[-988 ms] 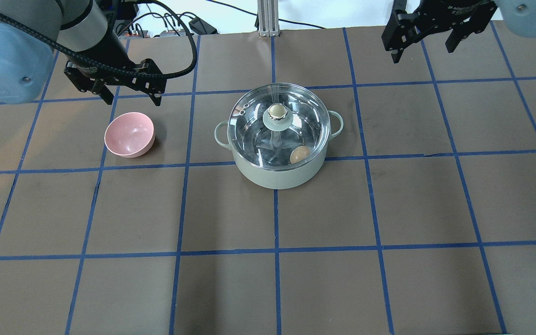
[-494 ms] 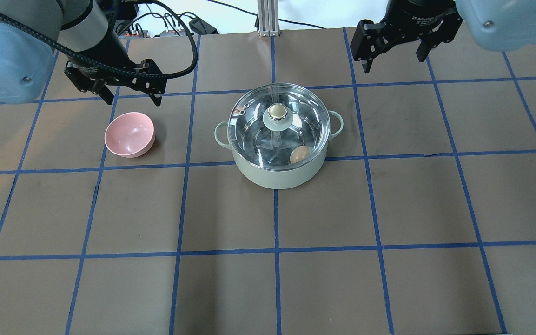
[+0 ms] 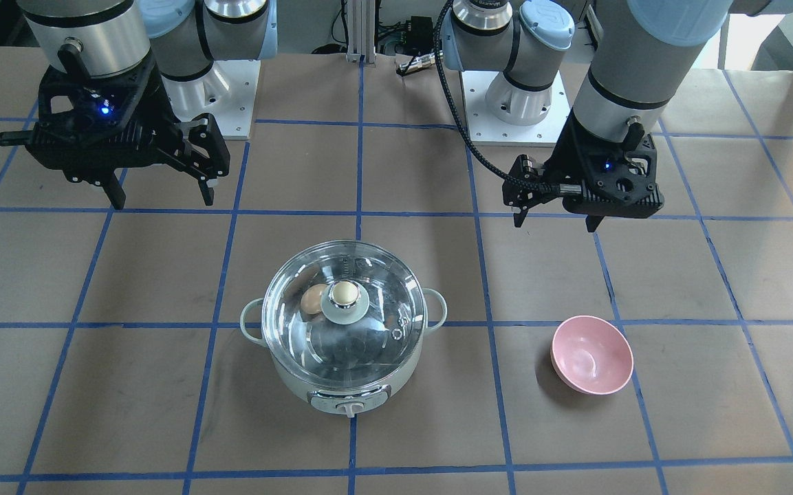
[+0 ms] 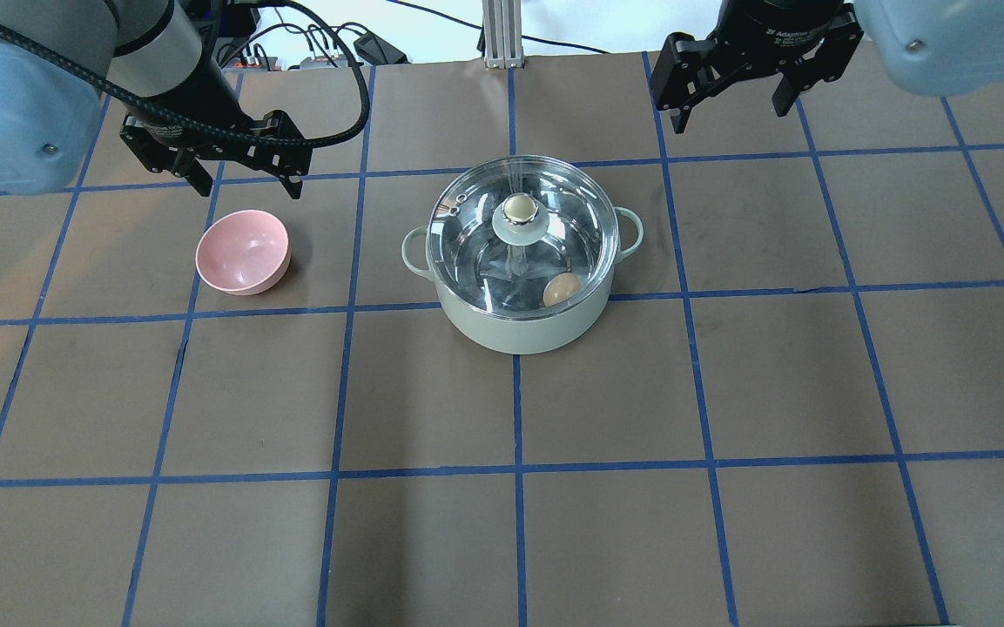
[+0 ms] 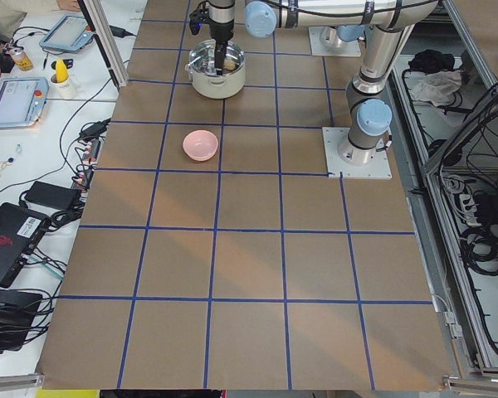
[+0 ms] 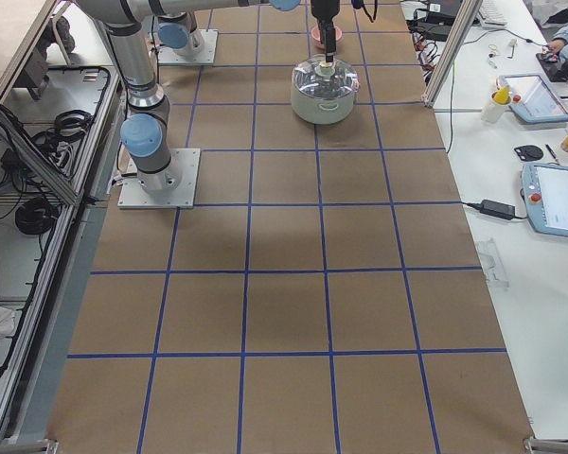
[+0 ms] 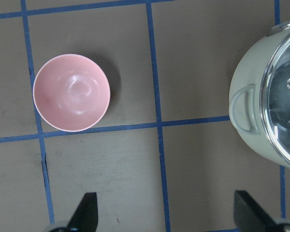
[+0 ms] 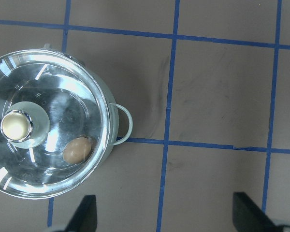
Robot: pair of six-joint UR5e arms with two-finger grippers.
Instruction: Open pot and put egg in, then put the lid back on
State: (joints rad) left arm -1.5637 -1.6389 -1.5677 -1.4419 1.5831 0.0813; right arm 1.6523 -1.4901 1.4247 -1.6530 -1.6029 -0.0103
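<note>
Quick status: pot (image 4: pixel 519 335) sits roughly mid table (image 4: pixel 728 540) w/ the glass lid (image 4: pixel 522 235) seated flat on its rim, cream knob (image 4: pixel 518 207) pointing straight up. Egg (image 4: pixel 561 289) is inside, lying on the shiny steel floor under the glass, close to the wall on the robot's near-right side of the knob; you can see it fine through the lid in both the overhead and right wrist views. Left gripper (image 4: pixel 249 187) hangs in the air near the pink bowl (image 4: pixel 242 252), fingers spread wide, nothing between them. Its wrist cam looks down on the bowl plus one loop handle and a slice of the pot's edge. Right gripper (image 4: pixel 731 117) is up off the table too, over on the pot's right side and well apart from it, fingers also spread w/ nothing held. Bowl sits upright on the robot's left of the pot, clear gap between the two, and it looks empty. Neither arm touches the pot, lid or bowl. The front control knob faces away from the robot, towards the operators' side
</note>
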